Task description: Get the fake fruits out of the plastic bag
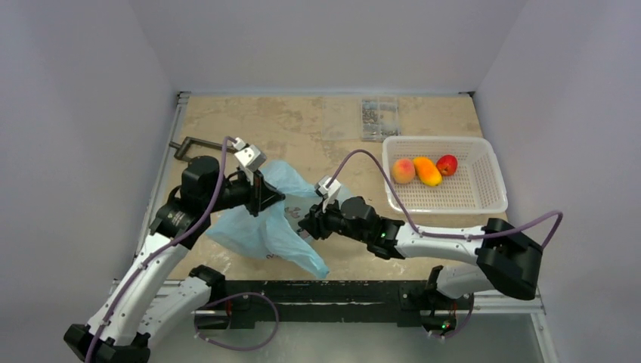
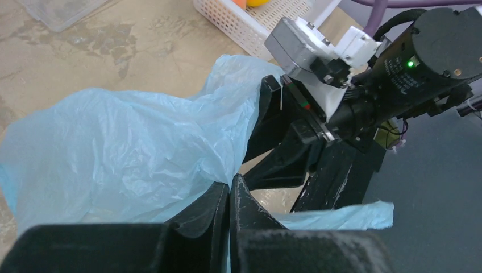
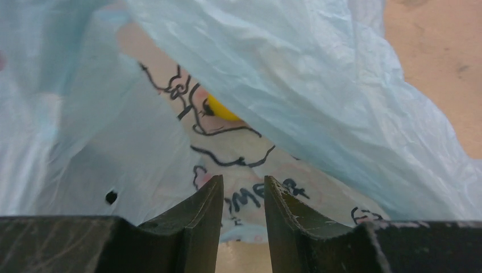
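Light-blue and crinkly, the plastic bag (image 1: 257,231) lies bunched on the tan worktop (image 1: 302,125) between the two arms, with one tail of it trailing toward the near edge. The left hand (image 2: 229,193) has its fingers pressed together on a fold of the bag's film, at the upper edge of the heap. The right hand (image 3: 242,196) points into the bag's mouth from the right. Its fingers stand a narrow gap apart with nothing between them, and the film arches over them. Past those fingertips, the right wrist view shows the bag's white printed panel (image 3: 239,153) with dark line marks. One yellow fruit (image 3: 220,109) peeks out from under a fold of film, inside the bag and apart from the fingers; only a small part of it shows. The other three fake fruits sit in a white mesh basket (image 1: 495,178) well to the right of the bag, in a row in its far-left part. The peach-orange fruit (image 1: 403,170) is on the left, the elongated yellow-orange fruit (image 1: 428,172) is in the middle and touches it, and the red fruit (image 1: 447,164) is on the right. A clear plastic box (image 1: 379,119) of small dark bits lies by the far edge of the worktop, just beyond the basket.
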`<state>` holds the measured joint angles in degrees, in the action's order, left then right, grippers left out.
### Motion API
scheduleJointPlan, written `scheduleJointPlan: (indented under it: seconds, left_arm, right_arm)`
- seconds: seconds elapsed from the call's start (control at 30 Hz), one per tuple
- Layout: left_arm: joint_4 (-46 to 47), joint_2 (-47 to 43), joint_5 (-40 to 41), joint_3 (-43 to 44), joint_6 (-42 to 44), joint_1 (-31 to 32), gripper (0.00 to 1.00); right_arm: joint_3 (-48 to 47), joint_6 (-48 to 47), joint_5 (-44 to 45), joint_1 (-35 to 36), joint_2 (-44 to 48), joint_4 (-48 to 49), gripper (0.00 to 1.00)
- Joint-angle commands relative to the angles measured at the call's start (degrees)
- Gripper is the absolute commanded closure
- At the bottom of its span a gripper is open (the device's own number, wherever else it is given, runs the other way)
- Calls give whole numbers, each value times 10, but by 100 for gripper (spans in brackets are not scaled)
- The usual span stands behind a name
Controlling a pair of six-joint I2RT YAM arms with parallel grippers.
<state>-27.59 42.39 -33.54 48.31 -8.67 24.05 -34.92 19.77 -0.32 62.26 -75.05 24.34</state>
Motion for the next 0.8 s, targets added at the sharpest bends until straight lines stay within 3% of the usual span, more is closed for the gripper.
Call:
scheduleJointPlan:
  seconds: [0.0,0.13,0.27,0.53,0.67,0.77]
  left_arm:
    - [-12,23,-48,57,14,2,100]
    - [-113,11,42,25,62,1,100]
    - [-116,-24,79,-14,44,2,100]
    - [-125,-38,150,-17,44,2,100]
    - [-124,-29,159,-16,45,3,100]
    - [-121,-30,163,-16,47,3,100]
  right_arm:
    - [-20,12,152,2,-27,82,66]
    - [-23,16,142,2,-77,137,64]
    - [-35,35,147,3,-142,176,59]
    - [-93,16,106,3,-236,216,38]
    - [-111,20,53,4,-270,261,19]
    - [-139,54,45,4,-302,272,11]
